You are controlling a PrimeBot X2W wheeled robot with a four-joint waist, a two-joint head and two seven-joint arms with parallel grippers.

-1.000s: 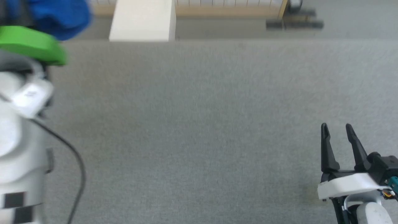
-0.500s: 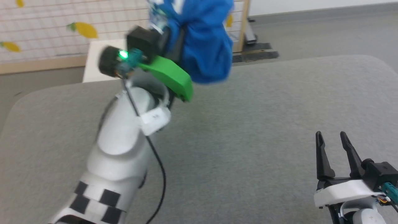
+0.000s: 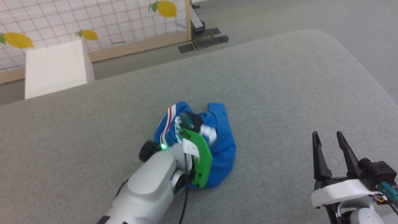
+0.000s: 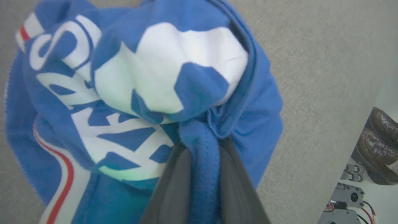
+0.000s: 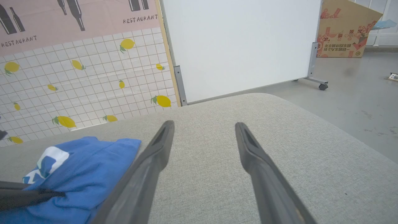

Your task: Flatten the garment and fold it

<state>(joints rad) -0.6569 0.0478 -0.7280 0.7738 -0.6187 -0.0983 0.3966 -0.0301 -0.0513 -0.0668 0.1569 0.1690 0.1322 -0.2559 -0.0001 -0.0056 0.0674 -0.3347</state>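
The garment (image 3: 222, 146) lies in a crumpled blue heap near the middle of the grey padded table (image 3: 279, 77). White lettering and a white-and-red stripe show on it (image 4: 140, 77). My left gripper (image 3: 202, 127) reaches down into the heap from the near side. In the left wrist view it (image 4: 199, 146) is shut on a bunched fold of blue cloth. My right gripper (image 3: 327, 137) hovers open over bare table at the lower right, apart from the garment. In the right wrist view it (image 5: 204, 126) holds nothing, and the garment (image 5: 90, 168) lies to its left.
A white box (image 3: 56, 68) stands beyond the table's far left edge, before a lemon-patterned screen (image 3: 124, 25). A white panel on wheels (image 5: 239, 43) and a cardboard box (image 5: 345, 31) stand farther off. The table's rounded right corner (image 3: 348, 49) drops to the floor. Brown shoes (image 4: 379, 146) show beside the table.
The head camera has swung and tilted. My left arm has come down from holding the garment in the air; the garment now rests on the table. The right gripper stays open but has shifted sideways.
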